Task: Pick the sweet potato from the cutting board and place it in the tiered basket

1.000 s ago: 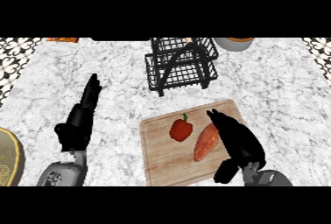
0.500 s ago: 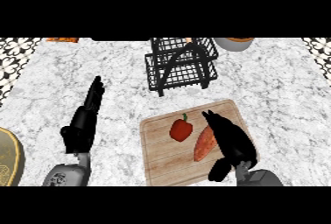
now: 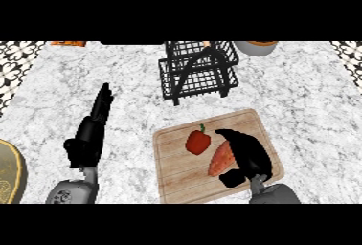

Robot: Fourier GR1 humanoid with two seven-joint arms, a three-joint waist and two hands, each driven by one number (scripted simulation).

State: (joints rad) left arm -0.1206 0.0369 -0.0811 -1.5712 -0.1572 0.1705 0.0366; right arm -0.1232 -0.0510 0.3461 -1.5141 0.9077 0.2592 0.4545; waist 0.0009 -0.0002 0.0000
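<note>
Since a second ago the right hand (image 3: 245, 152) has slid lower along the sweet potato (image 3: 221, 160) on the cutting board (image 3: 176, 174), fingers curling around it (likely closing to lift). The left hand (image 3: 90, 131) hovers above the worktop (image 3: 297, 95), fingers straight and together.
</note>
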